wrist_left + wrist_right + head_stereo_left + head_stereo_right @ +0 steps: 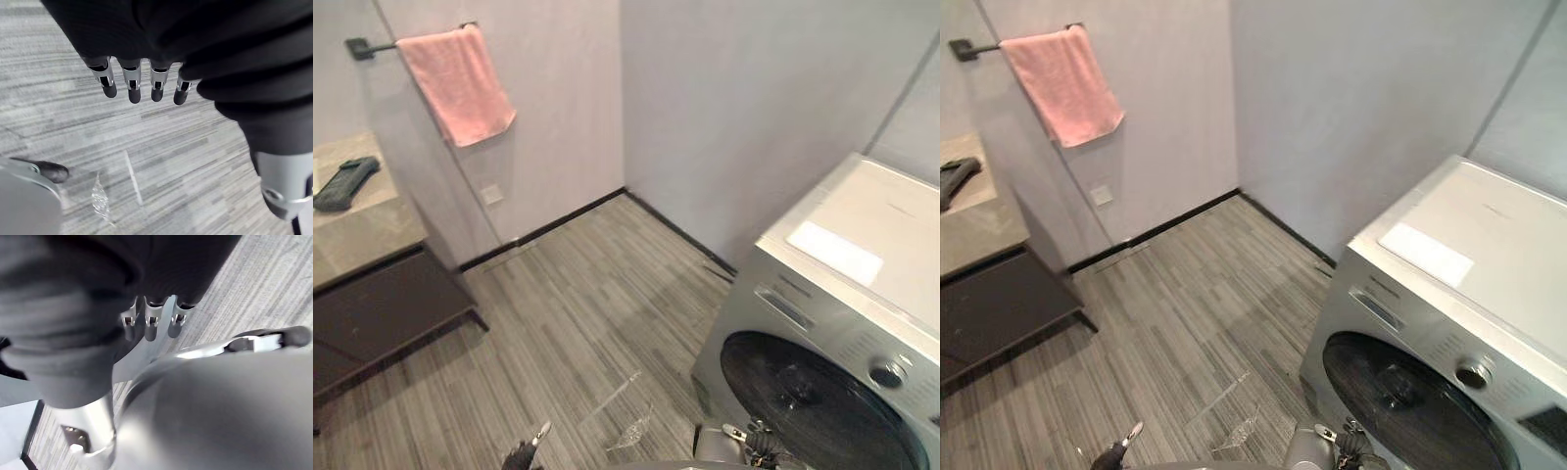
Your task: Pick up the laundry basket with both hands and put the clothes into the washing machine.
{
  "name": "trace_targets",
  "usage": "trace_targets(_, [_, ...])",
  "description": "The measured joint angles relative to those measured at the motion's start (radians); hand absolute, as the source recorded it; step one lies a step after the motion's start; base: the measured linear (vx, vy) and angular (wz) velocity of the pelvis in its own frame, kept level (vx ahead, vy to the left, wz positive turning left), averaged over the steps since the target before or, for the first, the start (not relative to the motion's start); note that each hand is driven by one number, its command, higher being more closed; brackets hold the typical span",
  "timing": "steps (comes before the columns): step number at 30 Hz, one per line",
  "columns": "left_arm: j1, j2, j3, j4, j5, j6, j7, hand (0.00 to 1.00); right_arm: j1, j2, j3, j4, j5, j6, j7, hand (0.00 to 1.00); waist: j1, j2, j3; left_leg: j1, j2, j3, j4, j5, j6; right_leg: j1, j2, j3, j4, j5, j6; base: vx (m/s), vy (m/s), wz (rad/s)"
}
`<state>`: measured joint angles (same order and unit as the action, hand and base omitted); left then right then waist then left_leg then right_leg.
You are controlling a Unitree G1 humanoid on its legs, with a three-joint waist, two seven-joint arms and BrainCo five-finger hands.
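Your washer (822, 392) sits at the lower right of the eye views. Its round dark door looks shut, and you cannot see through the glass whether clothes lie inside. I cannot tell you where the basket is.

Your left hand (142, 81) hangs over the bare striped floor (578, 323), fingers straight, slightly apart and holding nothing. It peeks in at the bottom edge of the eye views. Your right hand (151, 318) hangs low near the washer's foot, fingers loose and empty as far as its wrist view shows.

By my reading this fits two stages: the basket yet to be fetched, or the load already in and the door closed. Settle which before you commit both hands to anything.
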<state>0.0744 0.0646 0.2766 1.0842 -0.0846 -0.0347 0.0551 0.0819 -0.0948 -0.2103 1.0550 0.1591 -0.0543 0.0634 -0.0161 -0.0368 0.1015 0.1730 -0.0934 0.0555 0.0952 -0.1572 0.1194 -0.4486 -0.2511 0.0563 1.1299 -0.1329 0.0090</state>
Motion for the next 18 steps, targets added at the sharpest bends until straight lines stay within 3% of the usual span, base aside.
trace_targets(1, [-0.016,-0.034,-0.012,-0.007,0.002,-0.01,0.005,0.0,0.017,0.004,0.0,-0.023,0.0,0.0,-0.002,0.0,-0.012,0.017,0.006,-0.008,0.025,-0.041,0.031,-0.008,-0.014,0.036,0.063,0.091,-0.204,-0.002,0.03,0.19,-0.153,1.25])
trace_targets(2, [-0.017,-0.039,-0.011,-0.014,0.01,-0.013,0.005,0.0,0.019,0.01,0.0,-0.022,0.001,-0.001,-0.003,0.0,-0.015,0.019,0.007,-0.005,0.033,-0.051,0.035,-0.011,-0.019,0.053,0.08,0.117,-0.256,0.001,0.038,0.23,-0.225,1.5])
trace_targets(3, [-0.015,-0.045,-0.013,-0.038,0.017,-0.024,0.005,0.0,0.028,0.011,0.002,-0.019,0.005,0.001,-0.008,0.0,-0.024,0.014,0.003,0.003,0.054,-0.088,0.045,-0.031,-0.054,0.127,0.125,0.211,-0.475,0.025,0.074,0.2,-0.237,1.43])
trace_targets(4, [-0.017,-0.045,-0.017,-0.044,0.021,-0.035,0.007,0.0,0.044,0.036,0.003,-0.01,0.014,0.009,-0.018,0.0,-0.021,-0.014,-0.009,0.002,0.06,-0.13,0.046,-0.057,-0.098,0.185,0.136,0.277,-0.651,0.115,0.125,0.31,-0.408,1.64])
trace_targets(5, [-0.016,-0.049,-0.024,-0.044,0.022,-0.04,0.011,0.0,0.058,0.045,0.002,0.007,0.029,0.016,-0.02,0.0,-0.016,-0.033,-0.018,0.0,0.064,-0.163,0.048,-0.073,-0.122,0.223,0.119,0.281,-0.699,0.072,0.184,0.27,-0.379,1.16])
trace_targets(6, [-0.017,-0.048,-0.028,-0.051,0.032,-0.042,0.01,0.0,0.057,0.04,0.001,0.016,0.033,0.018,-0.022,0.0,-0.007,-0.032,-0.025,-0.006,0.081,-0.18,0.055,-0.078,-0.133,0.249,0.115,0.267,-0.736,0.049,0.181,0.2,-0.386,0.87])
trace_targets(7, [-0.017,-0.058,-0.032,-0.053,0.059,-0.04,0.009,0.0,0.058,0.026,0.0,0.02,0.039,0.019,-0.021,0.0,0.005,-0.007,-0.033,-0.028,0.117,-0.21,0.069,-0.087,-0.157,0.281,0.118,0.189,-0.797,0.024,0.167,0.13,-0.364,0.97])
trace_targets(10, [-0.024,-0.097,-0.032,-0.048,0.098,-0.034,0.007,0.0,0.064,0.003,-0.004,0.022,0.045,0.027,-0.011,0.0,0.001,0.036,-0.04,-0.04,0.179,-0.246,0.054,-0.055,-0.209,0.333,0.136,0.043,-0.818,0.011,0.131,0.08,-0.332,1.12])
trace_targets(12, [-0.033,-0.102,-0.028,-0.032,0.098,-0.028,0.002,0.0,0.057,-0.02,0.0,0.061,0.042,0.064,0.05,0.0,0.008,0.045,-0.053,-0.057,0.202,-0.265,0.036,-0.022,-0.237,0.36,0.143,-0.041,-0.82,-0.001,0.112,0.02,-0.292,1.26])
trace_targets(18, [0.001,-0.08,0.04,-0.015,0.096,-0.015,0.008,0.0,0.053,-0.022,-0.008,0.077,0.031,0.054,0.061,0.0,0.027,0.045,-0.059,-0.144,0.211,-0.325,0.113,-0.004,-0.254,0.424,0.145,-0.154,-0.886,0.005,0.096,-0.07,-0.076,0.61])
